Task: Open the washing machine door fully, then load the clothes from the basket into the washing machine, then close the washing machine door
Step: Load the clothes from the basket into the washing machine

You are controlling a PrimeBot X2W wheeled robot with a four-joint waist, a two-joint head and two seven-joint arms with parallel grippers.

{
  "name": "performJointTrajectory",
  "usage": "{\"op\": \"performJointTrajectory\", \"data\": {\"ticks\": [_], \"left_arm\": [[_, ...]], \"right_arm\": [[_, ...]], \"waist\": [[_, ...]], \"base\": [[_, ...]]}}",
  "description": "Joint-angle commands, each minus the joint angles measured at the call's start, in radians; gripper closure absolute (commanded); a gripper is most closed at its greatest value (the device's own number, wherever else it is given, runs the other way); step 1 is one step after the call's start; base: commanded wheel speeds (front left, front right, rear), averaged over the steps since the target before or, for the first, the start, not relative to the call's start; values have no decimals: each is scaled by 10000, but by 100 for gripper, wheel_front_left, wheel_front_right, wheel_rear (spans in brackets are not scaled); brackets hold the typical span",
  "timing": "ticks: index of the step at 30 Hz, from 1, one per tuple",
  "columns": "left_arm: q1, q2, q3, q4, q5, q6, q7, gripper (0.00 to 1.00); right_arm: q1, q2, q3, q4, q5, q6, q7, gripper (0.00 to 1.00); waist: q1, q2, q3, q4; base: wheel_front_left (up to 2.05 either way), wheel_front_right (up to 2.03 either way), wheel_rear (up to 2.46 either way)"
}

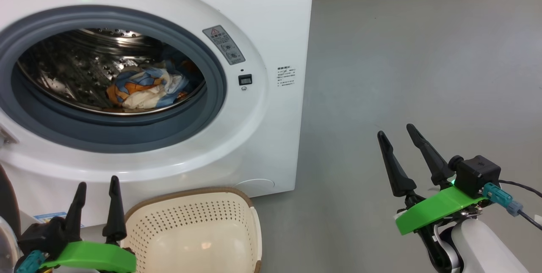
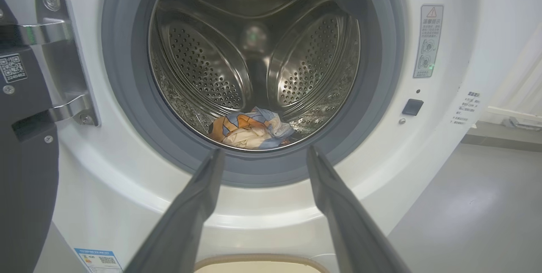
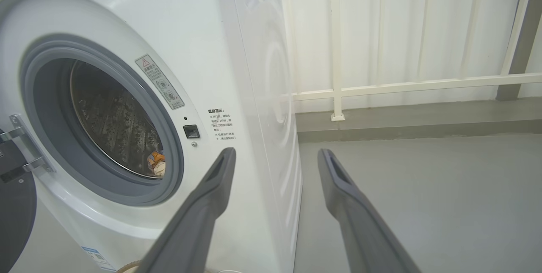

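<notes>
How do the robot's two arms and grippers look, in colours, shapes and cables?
Both the left gripper and the right gripper have two long, tapering black fingers on a bright green bracket. Each carries a black boxy module with a teal connector; a dark cable leaves the right one. The right forearm is glossy white.

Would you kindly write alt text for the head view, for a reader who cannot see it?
A white washing machine stands open, with the clothes bundled inside its steel drum. The basket sits before it, showing no clothes. The left gripper, beside the basket, and the right gripper, over grey floor, have jaws apart and hold nothing.
</notes>
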State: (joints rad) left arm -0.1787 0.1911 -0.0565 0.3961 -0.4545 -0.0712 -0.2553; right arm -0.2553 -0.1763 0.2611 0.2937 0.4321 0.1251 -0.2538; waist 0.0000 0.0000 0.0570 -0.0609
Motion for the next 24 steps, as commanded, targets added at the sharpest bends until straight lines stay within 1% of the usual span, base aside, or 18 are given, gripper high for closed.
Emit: {"op": "performJointTrajectory", "data": {"ticks": [1, 15, 24], "left_arm": [[-109, 153, 449, -288, 111, -88, -64, 0], [-94, -121, 959, -355, 750, -292, -64, 0], [-109, -275, 1174, -289, 908, -444, -64, 0]], "right_arm": [[-21, -115, 235, -216, 90, 56, -80, 0], [-14, -102, 277, -206, 86, 56, -80, 0], [-31, -103, 306, -181, 98, 56, -80, 0]], "waist": [[0, 0, 2, -3], [0, 0, -35, -14], [0, 0, -37, -5]], "base": [[0, 0, 0], [0, 0, 0], [0, 0, 0]]}}
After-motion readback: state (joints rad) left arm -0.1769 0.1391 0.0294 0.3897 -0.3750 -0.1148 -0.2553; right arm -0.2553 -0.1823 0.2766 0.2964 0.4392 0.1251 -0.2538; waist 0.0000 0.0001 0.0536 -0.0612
